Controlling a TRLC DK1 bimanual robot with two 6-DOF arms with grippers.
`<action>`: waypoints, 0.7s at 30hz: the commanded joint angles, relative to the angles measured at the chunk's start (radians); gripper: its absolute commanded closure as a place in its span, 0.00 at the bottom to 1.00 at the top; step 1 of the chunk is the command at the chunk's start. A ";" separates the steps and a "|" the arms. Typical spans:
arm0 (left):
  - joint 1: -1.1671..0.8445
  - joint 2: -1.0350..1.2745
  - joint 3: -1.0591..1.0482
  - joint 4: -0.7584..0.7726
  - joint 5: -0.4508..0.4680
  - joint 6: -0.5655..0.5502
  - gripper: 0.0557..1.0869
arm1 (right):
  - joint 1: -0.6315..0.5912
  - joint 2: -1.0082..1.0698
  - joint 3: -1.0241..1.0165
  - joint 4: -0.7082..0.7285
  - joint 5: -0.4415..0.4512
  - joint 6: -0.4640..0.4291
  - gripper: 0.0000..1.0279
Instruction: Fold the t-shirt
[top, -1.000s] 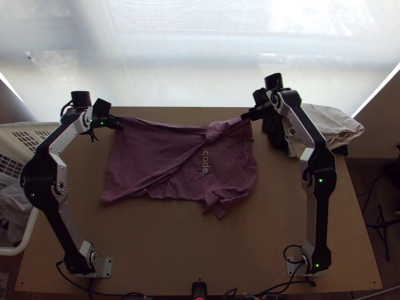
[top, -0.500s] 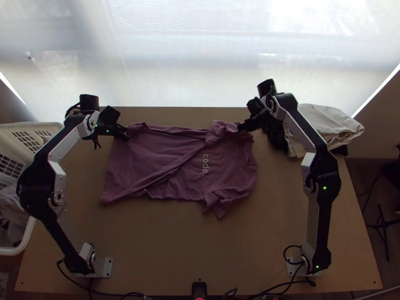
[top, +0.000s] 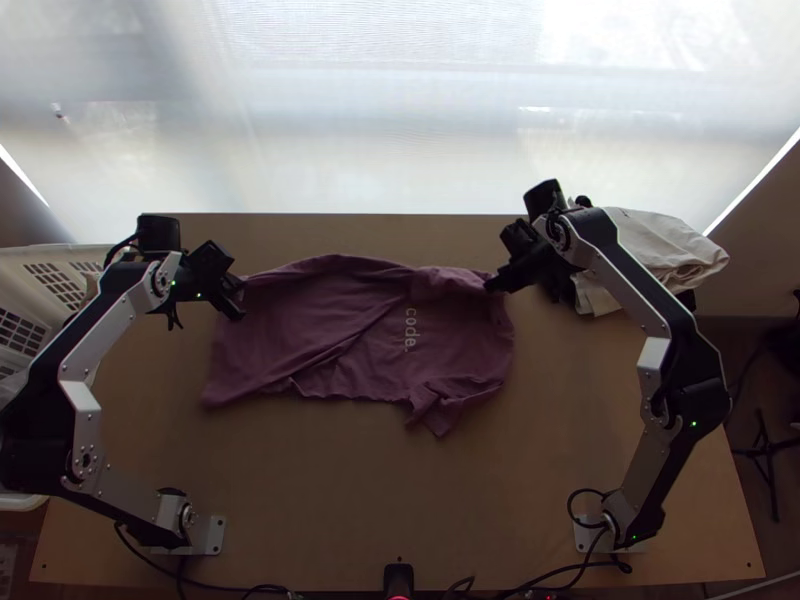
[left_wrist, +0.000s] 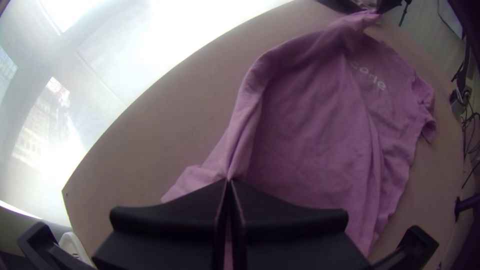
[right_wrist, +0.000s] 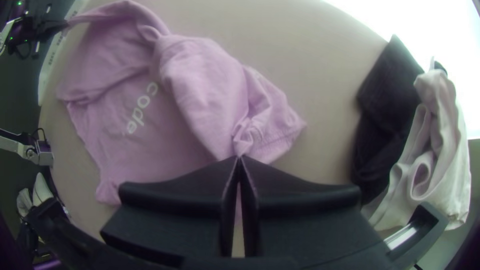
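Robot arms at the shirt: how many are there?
2, both with jaws closed on the shirt: the left arm near its bottom hem, the right arm by its far sleeve.

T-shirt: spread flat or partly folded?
Partly folded. The t-shirt has a diagonal fold across its front, and the left gripper and right gripper pinch its far side.

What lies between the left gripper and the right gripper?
The purple t-shirt spans from the left gripper to the right gripper, seen in the top view.
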 joint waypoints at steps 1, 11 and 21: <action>0.057 -0.073 -0.091 -0.013 0.002 0.098 0.96 | -0.027 -0.090 -0.141 -0.002 -0.001 -0.010 0.97; 0.096 -0.045 -0.111 -0.105 0.006 0.179 0.96 | 0.053 -0.124 -0.263 0.050 -0.001 0.006 0.97; 0.197 0.027 -0.065 -0.076 0.006 0.211 0.96 | 0.003 -0.113 -0.311 0.105 0.005 0.006 0.97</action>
